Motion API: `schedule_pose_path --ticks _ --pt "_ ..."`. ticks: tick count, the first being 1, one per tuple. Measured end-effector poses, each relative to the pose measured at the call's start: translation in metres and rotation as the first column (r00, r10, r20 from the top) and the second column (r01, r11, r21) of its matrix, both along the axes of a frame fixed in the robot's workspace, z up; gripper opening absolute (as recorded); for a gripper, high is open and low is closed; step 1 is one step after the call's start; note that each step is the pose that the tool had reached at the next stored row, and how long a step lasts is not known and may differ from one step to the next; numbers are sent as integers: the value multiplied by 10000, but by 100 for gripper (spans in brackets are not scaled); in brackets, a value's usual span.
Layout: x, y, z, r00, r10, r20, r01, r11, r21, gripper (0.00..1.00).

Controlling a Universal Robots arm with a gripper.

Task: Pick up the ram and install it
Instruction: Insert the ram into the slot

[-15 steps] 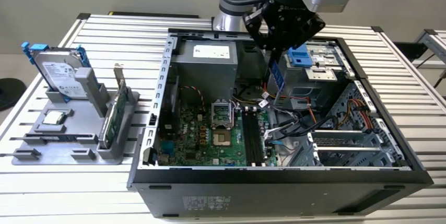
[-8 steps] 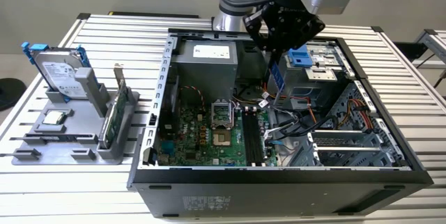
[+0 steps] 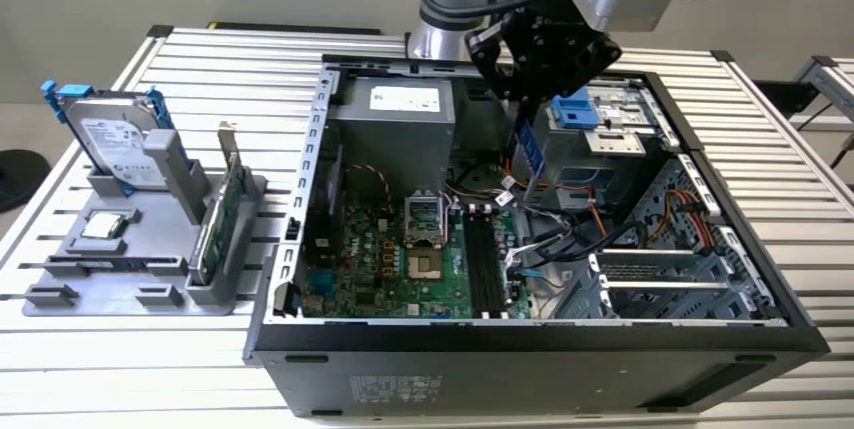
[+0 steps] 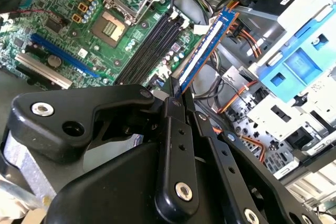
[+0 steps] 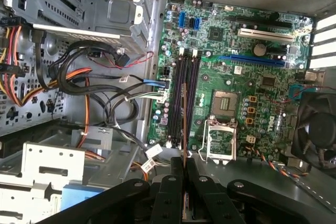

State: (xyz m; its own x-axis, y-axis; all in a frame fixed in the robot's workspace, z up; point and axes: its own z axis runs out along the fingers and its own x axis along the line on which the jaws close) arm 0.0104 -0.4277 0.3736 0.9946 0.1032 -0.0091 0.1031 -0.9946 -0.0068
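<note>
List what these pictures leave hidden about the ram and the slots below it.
- Ram: its gripped end is covered by the gripper in the second wrist view.
- Ram chips: edge-on in the first wrist view, so uncountable.
- Memory slots: latch positions too small in the exterior view.

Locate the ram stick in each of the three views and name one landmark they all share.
Exterior view: the ram hangs on edge under the gripper, above the open case's interior.
Second wrist view: the ram sticks out from the gripper, over the cables beside the memory slots.
First wrist view: the ram shows edge-on as a thin line over the memory slots.
Shared landmark: the memory slots.
</note>
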Motion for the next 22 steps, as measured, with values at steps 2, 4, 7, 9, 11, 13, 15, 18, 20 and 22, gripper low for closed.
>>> schedule_pose_path --ticks 2,4,7,9,11,13,15,18,20,22 --pt "1 0 -7 10000 0 0 0 10000 0 0" --pt "2 0 -14 10000 1 0 -1 10000 1 0" --pt "3 0 -23 10000 0 0 0 10000 0 0" --pt "3 0 -30 10000 0 0 0 10000 0 0" --pt "4 0 -37 10000 1 0 -1 10000 1 0" --pt "5 0 -44 10000 1 1 -1 10000 0 0" --pt "6 0 -50 10000 0 0 0 10000 0 0" --pt "7 0 -61 10000 0 0 0 10000 1 0" --pt "8 0 -68 10000 0 1 0 10000 0 0" --pt "9 0 -75 10000 1 0 -1 10000 0 0"
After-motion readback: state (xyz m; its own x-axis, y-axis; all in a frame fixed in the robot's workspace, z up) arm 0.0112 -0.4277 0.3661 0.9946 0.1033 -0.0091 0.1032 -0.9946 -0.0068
